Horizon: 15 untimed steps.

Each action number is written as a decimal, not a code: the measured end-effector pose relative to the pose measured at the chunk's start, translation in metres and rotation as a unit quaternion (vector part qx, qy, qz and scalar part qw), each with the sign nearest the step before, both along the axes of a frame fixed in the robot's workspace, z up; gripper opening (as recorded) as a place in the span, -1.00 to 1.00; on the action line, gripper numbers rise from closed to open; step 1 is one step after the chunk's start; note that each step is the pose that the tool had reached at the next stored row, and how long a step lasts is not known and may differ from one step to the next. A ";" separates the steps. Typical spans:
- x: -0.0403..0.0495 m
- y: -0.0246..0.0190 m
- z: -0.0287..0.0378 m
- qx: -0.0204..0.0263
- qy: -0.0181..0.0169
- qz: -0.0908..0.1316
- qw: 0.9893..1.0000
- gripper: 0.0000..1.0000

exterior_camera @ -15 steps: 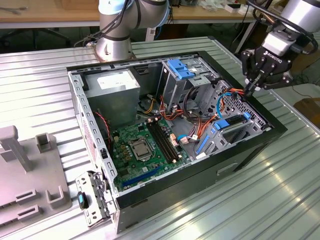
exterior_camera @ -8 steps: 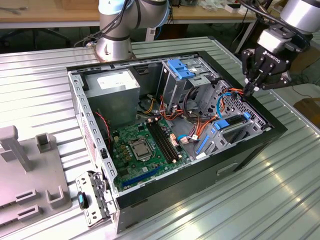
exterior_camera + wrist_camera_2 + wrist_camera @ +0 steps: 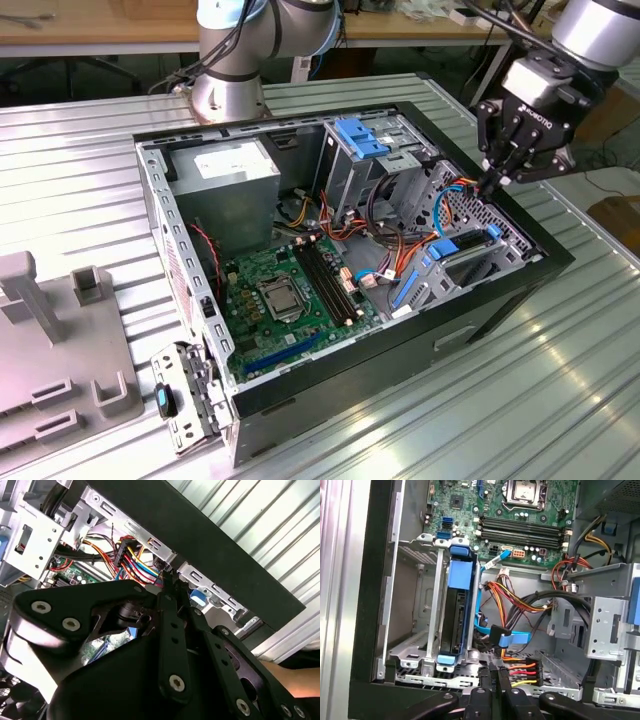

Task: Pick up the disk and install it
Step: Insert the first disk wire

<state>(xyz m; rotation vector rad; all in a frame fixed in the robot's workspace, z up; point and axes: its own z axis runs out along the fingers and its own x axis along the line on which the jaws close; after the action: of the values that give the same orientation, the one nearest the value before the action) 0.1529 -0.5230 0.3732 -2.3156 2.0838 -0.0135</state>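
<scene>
In the exterior view, from left to right, we see the ribbed metal tabletop (image 3: 80,170), the open black computer case (image 3: 500,290), and the black gripper (image 3: 492,183), its fingers closed on a cable connector, at the case's front corner. In the first wrist view the dark disk in bright blue carrier rails (image 3: 456,620) stands edge-on in the silver drive cage. We judge that seating it calls for a straight, even push; its connector end is hidden behind cables.

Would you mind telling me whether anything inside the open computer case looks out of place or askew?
Nothing stands out. The disk sits straight on edge in its bay, and the gripper, fingers closed on a cable connector, hangs at the case edge beside it.
</scene>
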 end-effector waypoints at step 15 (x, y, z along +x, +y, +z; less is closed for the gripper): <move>0.0000 -0.0001 -0.0009 0.000 0.000 -0.058 0.998 -0.66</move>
<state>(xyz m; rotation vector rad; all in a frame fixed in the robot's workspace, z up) 0.1529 -0.5230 0.3722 -2.1901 2.2160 -0.0158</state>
